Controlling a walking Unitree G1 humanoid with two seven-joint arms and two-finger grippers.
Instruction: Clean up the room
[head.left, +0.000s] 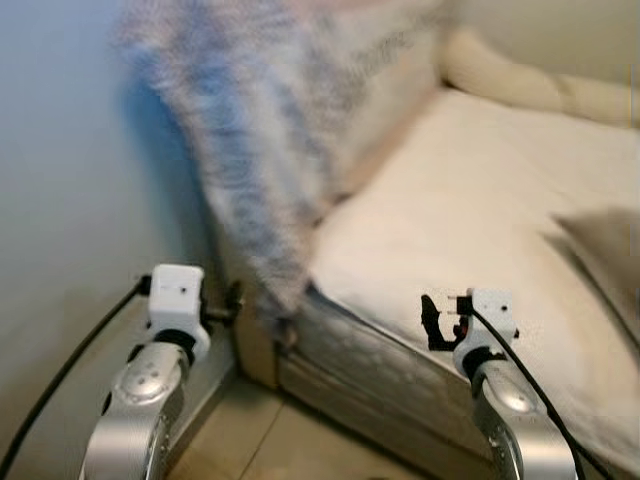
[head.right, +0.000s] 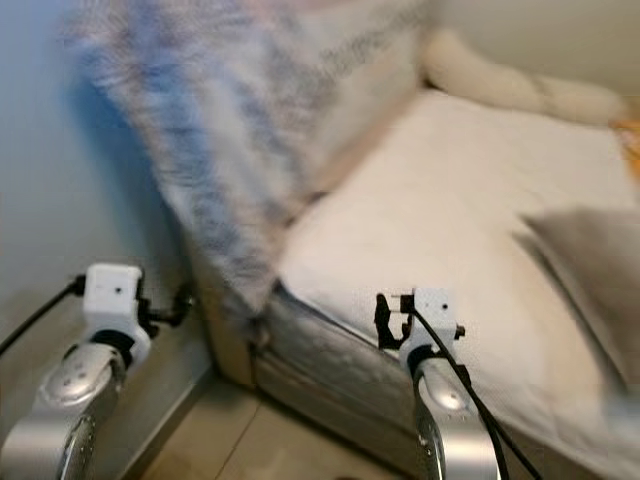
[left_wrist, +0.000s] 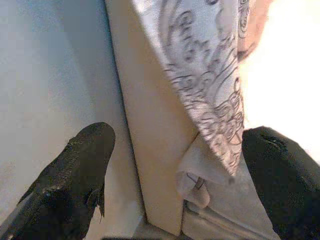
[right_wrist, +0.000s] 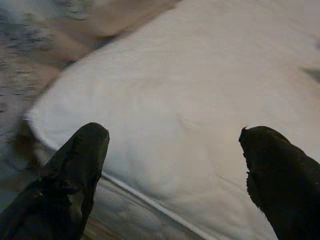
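Note:
A grey-and-white patterned blanket (head.left: 270, 130) hangs over the headboard of a bed, its lower corner (left_wrist: 215, 125) dangling by the headboard's near end. My left gripper (left_wrist: 177, 135) is open, low down between the wall and the headboard, with the blanket's corner just ahead of it and nothing held. My right gripper (head.left: 432, 322) is open in front of the mattress's (right_wrist: 200, 100) near edge, also holding nothing. The head views are blurred.
A pale wall (head.left: 70, 180) stands close on the left of the headboard. A grey-beige cushion (head.left: 610, 250) lies at the right end of the mattress, below a rounded bolster. Tan floor (head.left: 260, 440) lies below the bed's near side.

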